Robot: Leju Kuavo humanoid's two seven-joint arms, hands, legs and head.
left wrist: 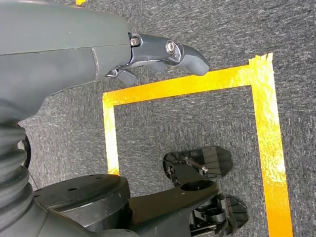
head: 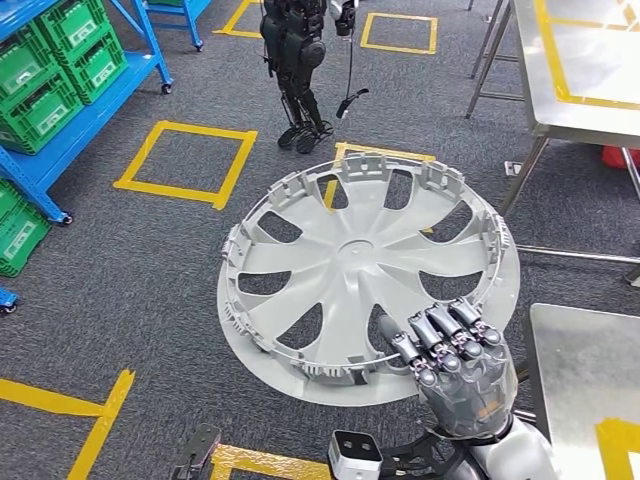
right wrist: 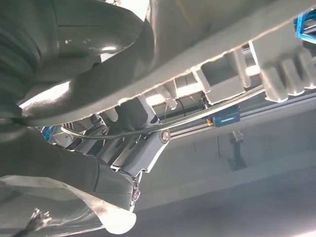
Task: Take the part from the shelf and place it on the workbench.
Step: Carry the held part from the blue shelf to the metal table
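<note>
Head view shows the right hand (head: pixel 459 366) gripping the rim of the grey wheel cover (head: pixel 355 262), which looks light, thin, flexible plastic best held at its rim, just beside the workbench (head: pixel 581 370), while the left hand (left wrist: pixel 111 54) hangs holding nothing.

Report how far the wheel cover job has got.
Done: the wheel cover is off the shelf, which stands away to the left. In hand: the right hand grips the cover's near rim, carrying it over the carpet; the left hand holds nothing. Left: setting it down; a steel workbench corner lies just right of the hand.
</note>
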